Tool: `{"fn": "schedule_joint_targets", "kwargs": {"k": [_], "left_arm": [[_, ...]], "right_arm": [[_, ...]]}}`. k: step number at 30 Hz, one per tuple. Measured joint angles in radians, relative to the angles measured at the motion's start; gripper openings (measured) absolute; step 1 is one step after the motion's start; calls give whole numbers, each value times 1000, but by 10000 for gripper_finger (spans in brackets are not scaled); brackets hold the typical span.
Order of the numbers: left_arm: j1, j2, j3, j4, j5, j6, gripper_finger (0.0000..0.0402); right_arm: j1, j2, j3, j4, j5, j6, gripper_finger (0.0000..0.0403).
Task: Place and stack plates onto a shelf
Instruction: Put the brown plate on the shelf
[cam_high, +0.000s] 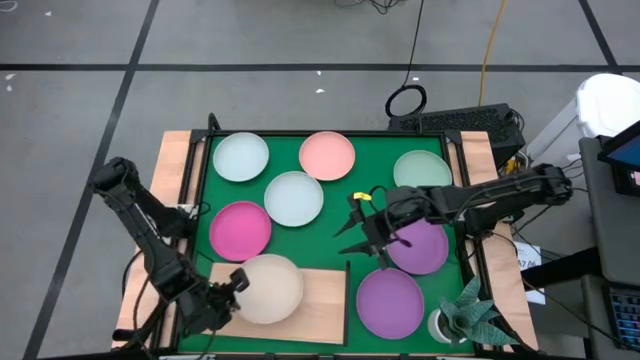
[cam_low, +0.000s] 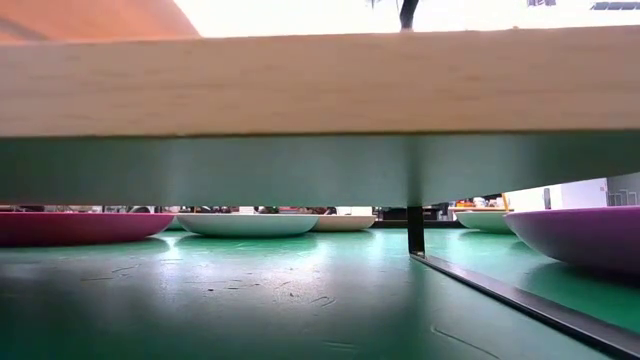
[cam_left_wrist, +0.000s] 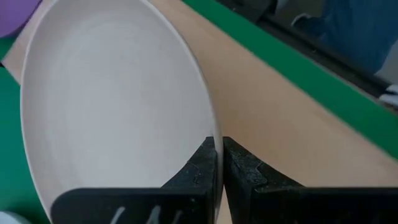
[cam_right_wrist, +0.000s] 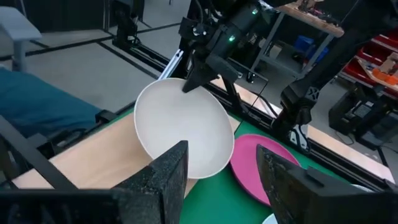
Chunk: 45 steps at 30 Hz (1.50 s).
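My left gripper sits at the near left of the table, shut on a beige plate held over the light-wood shelf. My right gripper hovers open above the green mat, beside a purple plate; in its wrist view the fingers stand apart. Flat on the mat lie a second purple plate, a magenta one, two pale mint ones, a salmon one and a pale green one. My left gripper pinches the beige plate's rim between its two fingers, at the edge nearest the table's near-left corner. The fingers come slanting from that side. The plate is tilted, its held edge raised over the shelf. Whether its far edge touches, I cannot tell.
A small potted plant stands at the near right corner. The shelf's thin dark upright runs along its right side, close to the near purple plate. In the low view the board spans the top, with plates beyond it.
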<state>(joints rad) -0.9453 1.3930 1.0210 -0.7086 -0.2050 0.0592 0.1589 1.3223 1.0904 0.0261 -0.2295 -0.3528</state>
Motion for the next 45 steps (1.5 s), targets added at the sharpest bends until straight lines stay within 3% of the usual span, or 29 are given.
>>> {"fn": "schedule_joint_targets", "kwargs": {"k": [6, 26, 38, 45], "left_arm": [[-50, 0, 0, 4, 52, -114, 16], [-75, 0, 0, 0, 30, -295, 18], [-75, 0, 0, -3, 30, -530, 122], [-33, 0, 0, 8, -75, -561, 131]], "right_arm": [[0, -2, 0, 0, 0, 16, 169], [0, -2, -1, -29, 0, 47, 169], [0, -2, -44, -21, 1, 60, 169], [0, -2, -45, -11, 4, 101, 169]]}}
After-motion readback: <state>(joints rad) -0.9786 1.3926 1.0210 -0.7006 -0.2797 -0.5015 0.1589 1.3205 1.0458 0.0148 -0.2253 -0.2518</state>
